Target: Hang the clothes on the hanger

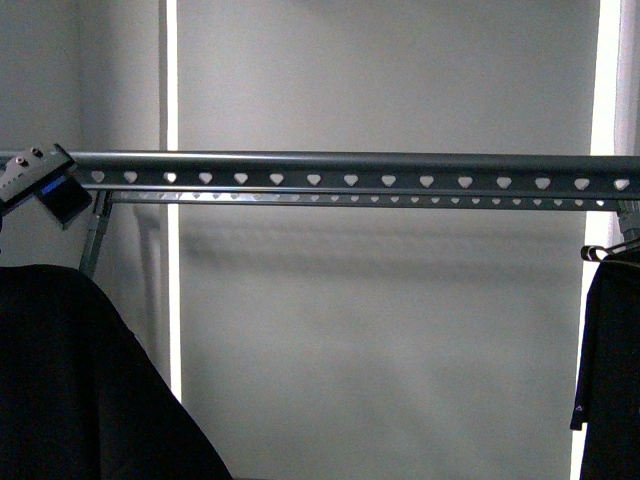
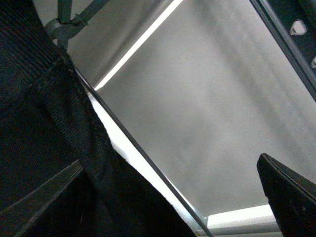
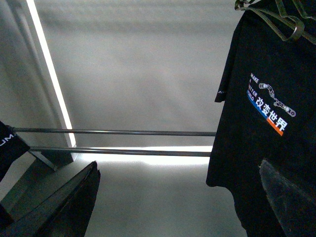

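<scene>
The hanger's long grey rail (image 1: 350, 170), punched with heart-shaped holes, runs across the front view; one stretch of the rail (image 2: 289, 29) shows in the left wrist view. The black T-shirt (image 3: 261, 98) with white text and blue-orange characters hangs from a thin wire hanger (image 3: 284, 22). In the front view this T-shirt (image 1: 612, 370) is at the far right, under the rail. My right gripper (image 3: 178, 165) is open beside the shirt's lower hem, one finger (image 3: 289, 197) in front of the cloth. My left gripper (image 2: 171, 163) is open, with black fabric (image 2: 44, 123) next to one finger (image 2: 39, 197).
A second black garment (image 1: 70, 380) fills the lower left of the front view, and part of my left arm (image 1: 40, 185) sits at the rail's left end. Two thin lower bars (image 3: 113, 132) of the rack cross behind. A pale wall with bright vertical strips (image 1: 171, 80) stands behind everything.
</scene>
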